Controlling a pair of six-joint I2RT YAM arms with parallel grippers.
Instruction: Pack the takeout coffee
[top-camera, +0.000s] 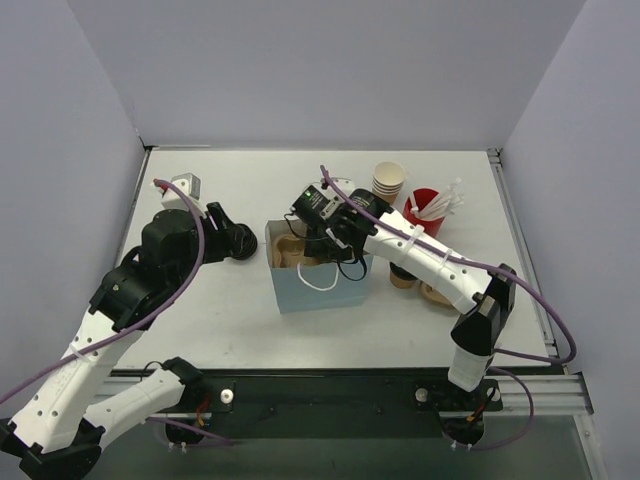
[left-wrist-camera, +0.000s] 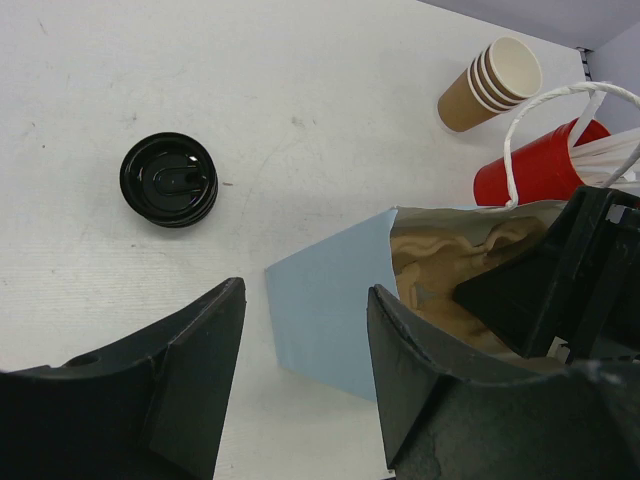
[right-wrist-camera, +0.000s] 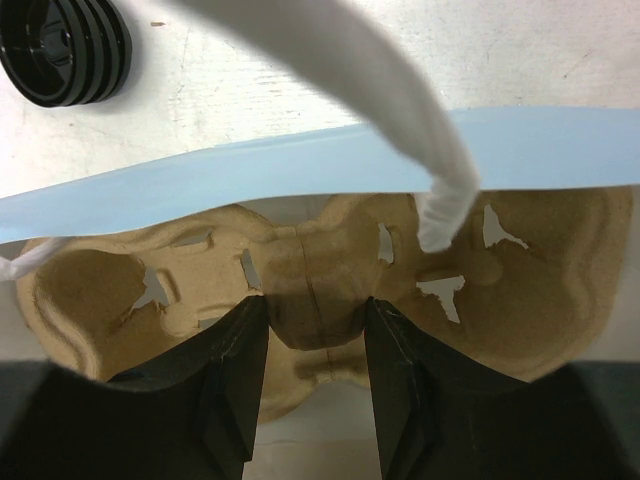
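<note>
The right tool (right-wrist-camera: 315, 310) is down in the top of the blue paper bag (top-camera: 322, 288). Its two black fingers (right-wrist-camera: 235, 385) pinch the middle bump of the brown cup tray (right-wrist-camera: 545, 300) inside the bag, one finger on each side. The tray sits high in the bag with its cup holes facing up. One white handle (right-wrist-camera: 400, 110) of the bag loops across in front of the right wrist camera.

The left tool (left-wrist-camera: 305, 290) is spread apart and holds nothing. It hangs over the bench (top-camera: 230, 300) just left of the bag, and the bag's near corner shows in the gap between its fingers. A small stack of black lids (left-wrist-camera: 170, 180) lies flat on the bench close by, on the side away from the bag.

The takeout coffee (top-camera: 402, 279) stands on the bench to the right of the bag. The right arm crosses over it, so only a bit of its brown side and part of its black lid show. Neither tool touches it.

Farther back on the right is a stack of brown cups (top-camera: 388, 180) with no lids. Beside it is a red cup (top-camera: 422, 212) with white sticks poking out.
</note>
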